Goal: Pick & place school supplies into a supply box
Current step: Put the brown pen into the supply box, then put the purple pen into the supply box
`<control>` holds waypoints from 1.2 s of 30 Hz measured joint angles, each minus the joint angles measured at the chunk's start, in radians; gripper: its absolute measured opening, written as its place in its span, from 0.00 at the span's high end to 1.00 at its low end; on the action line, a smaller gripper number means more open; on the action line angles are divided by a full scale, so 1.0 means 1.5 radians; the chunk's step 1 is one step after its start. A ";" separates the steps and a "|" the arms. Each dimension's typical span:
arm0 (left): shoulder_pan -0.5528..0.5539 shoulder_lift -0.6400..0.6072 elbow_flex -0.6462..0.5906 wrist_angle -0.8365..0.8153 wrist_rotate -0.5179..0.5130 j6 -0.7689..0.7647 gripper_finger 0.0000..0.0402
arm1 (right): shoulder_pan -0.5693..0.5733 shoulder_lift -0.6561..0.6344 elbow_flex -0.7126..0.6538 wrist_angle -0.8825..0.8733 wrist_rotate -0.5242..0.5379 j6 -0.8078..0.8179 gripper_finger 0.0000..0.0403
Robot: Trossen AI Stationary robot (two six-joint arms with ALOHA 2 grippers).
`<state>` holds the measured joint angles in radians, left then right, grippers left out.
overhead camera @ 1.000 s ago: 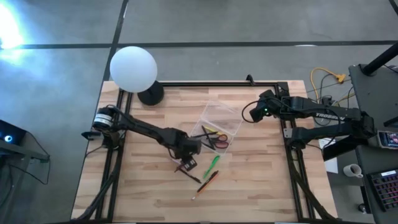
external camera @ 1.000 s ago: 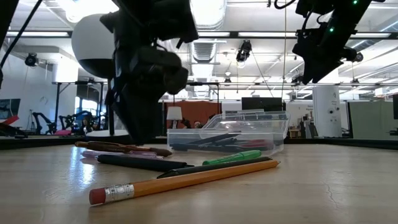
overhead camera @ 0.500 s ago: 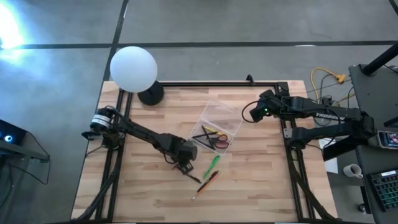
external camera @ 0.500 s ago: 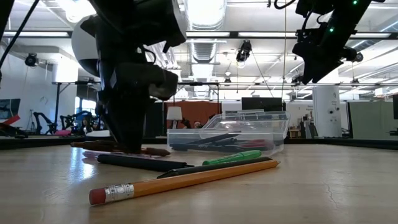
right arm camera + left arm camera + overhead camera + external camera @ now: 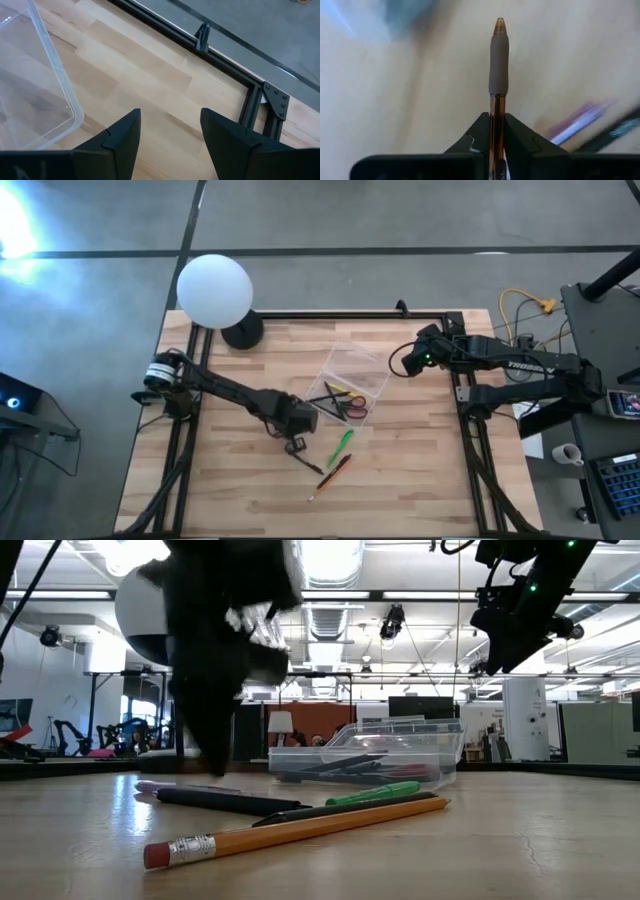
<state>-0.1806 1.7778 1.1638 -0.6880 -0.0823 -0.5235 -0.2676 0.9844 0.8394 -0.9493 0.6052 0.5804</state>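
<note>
left gripper (image 5: pixel 497 131) is clamping a brown-grip pen (image 5: pixel 498 65) just left of the supply box (image 5: pixel 352 386) | green marker (image 5: pixel 341 444), orange-red pencil (image 5: pixel 333 473), dark pen (image 5: pixel 215 800) are lying on the table (image 5: pixel 420 480) | right gripper (image 5: pixel 170 131) is hovering spread open right of box

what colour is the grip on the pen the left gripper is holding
Brown, on the pen in the left gripper; the left wrist view shows it best.
</note>
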 joint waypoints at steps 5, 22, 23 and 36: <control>0.009 -0.021 0.106 -0.079 -0.026 0.189 0.96 | 0.000 0.000 0.000 -0.001 0.000 -0.001 0.51; 0.134 0.193 0.392 -0.066 0.038 0.596 0.95 | 0.001 0.000 -0.008 -0.008 0.000 0.000 0.51; 0.134 0.203 0.401 -0.066 0.046 0.592 0.94 | 0.001 0.000 -0.009 -0.010 0.000 0.000 0.51; 0.129 0.193 0.399 -0.105 0.044 0.530 0.68 | 0.001 -0.002 -0.028 -0.012 0.000 -0.008 0.51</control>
<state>0.0136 2.0667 1.7626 -0.8461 -0.0168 0.2714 -0.2665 0.9821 0.7972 -0.9672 0.6045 0.5680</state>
